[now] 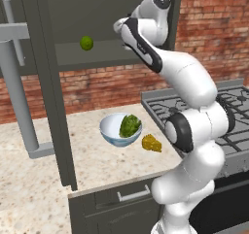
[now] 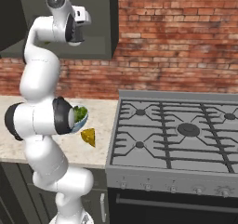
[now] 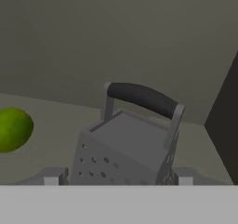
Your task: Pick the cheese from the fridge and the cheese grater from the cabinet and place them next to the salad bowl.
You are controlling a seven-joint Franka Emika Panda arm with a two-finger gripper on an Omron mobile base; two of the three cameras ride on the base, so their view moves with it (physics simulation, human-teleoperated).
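The grey metal cheese grater (image 3: 125, 148) with its dark top handle stands on the shelf of the dark cabinet (image 1: 97, 58). My gripper (image 3: 118, 175) is around its base, with one fingertip (image 3: 52, 175) on each side, not yet shut on it. The arm reaches up into the cabinet in both base views. Below on the counter, the yellow cheese (image 1: 151, 143) (image 2: 88, 136) lies just right of the salad bowl (image 1: 111, 129) (image 2: 82, 121), close but apart. The fridge is out of view.
A green lime (image 1: 86, 43) (image 3: 14, 129) sits on the same shelf, left of the grater. The tall narrow cabinet door (image 1: 53, 107) stands open. A gas stove (image 2: 186, 125) lies right of the counter. A light grey bar (image 1: 19, 97) rises at the far left.
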